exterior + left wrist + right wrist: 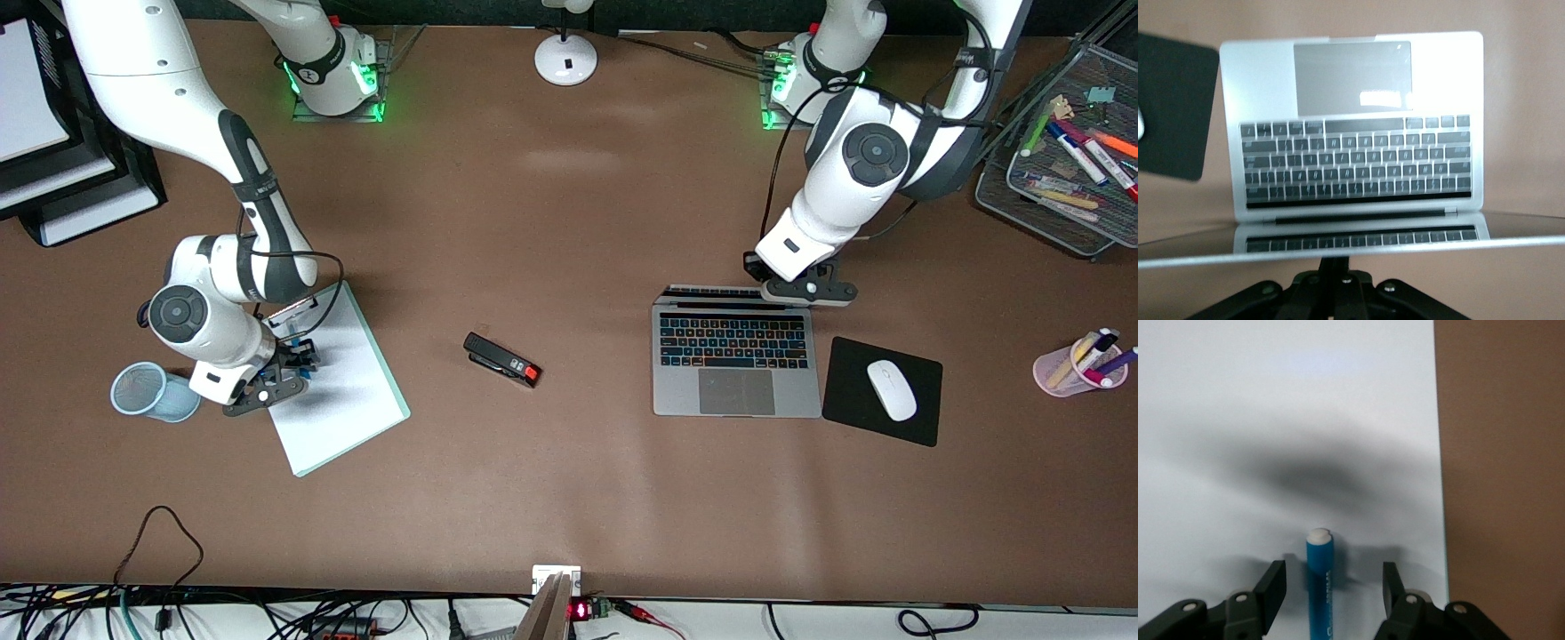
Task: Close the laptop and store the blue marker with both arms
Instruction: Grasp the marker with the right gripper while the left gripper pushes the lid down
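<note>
The silver-grey laptop (736,360) stands open on the table, its lid near upright. My left gripper (800,289) is shut, and its fingertips sit at the lid's top edge. In the left wrist view the keyboard (1355,160) shows over the lid's edge, with the left gripper (1333,263) just below that edge. My right gripper (284,373) is low over a white notepad (342,391). In the right wrist view it (1335,577) is open, with its fingers on either side of the blue marker (1319,587). The marker lies flat on the paper, pale end pointing away.
A black stapler (502,360) lies mid-table. A white mouse (891,389) sits on a black pad (845,404) beside the laptop. A pink cup (1058,369) holds pens. A mesh tray (1022,191) holds markers. A blue mesh cup (153,391) lies beside the notepad.
</note>
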Robot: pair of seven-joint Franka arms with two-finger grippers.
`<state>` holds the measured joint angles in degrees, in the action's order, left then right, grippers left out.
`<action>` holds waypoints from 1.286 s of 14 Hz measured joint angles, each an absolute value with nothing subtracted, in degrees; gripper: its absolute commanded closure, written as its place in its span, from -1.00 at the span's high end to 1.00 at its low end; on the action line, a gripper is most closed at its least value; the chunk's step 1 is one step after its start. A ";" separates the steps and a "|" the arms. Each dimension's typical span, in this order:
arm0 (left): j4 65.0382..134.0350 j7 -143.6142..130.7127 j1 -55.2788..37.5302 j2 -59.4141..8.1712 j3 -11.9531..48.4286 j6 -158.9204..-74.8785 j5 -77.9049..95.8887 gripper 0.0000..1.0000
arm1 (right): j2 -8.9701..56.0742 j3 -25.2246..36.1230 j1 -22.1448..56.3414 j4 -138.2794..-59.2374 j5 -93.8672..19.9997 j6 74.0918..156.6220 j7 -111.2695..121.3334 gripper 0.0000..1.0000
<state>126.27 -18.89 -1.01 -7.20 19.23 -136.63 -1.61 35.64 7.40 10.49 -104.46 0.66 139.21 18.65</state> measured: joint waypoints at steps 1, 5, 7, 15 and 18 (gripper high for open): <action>126.28 -18.68 -0.80 -8.04 19.18 -139.10 -1.80 -0.99 | 35.65 7.31 10.50 -104.55 0.66 139.21 18.71 0.20; 124.96 -16.05 1.80 -12.23 19.00 -146.00 -3.38 -0.99 | 35.72 7.25 10.50 -104.92 0.66 139.21 18.93 -0.05; 122.32 -15.64 2.72 -14.94 18.95 -146.77 -5.10 -0.99 | 35.74 7.10 10.50 -105.04 0.66 139.21 18.98 -0.18; 108.15 -15.30 3.06 -28.60 18.65 -147.37 -8.98 -1.00 | 35.79 6.92 10.50 -105.09 0.63 139.21 19.01 -0.43; 103.98 -15.29 3.06 -32.95 18.39 -147.51 -11.55 -1.00 | 36.20 6.92 10.50 -105.09 0.63 139.22 19.01 -0.52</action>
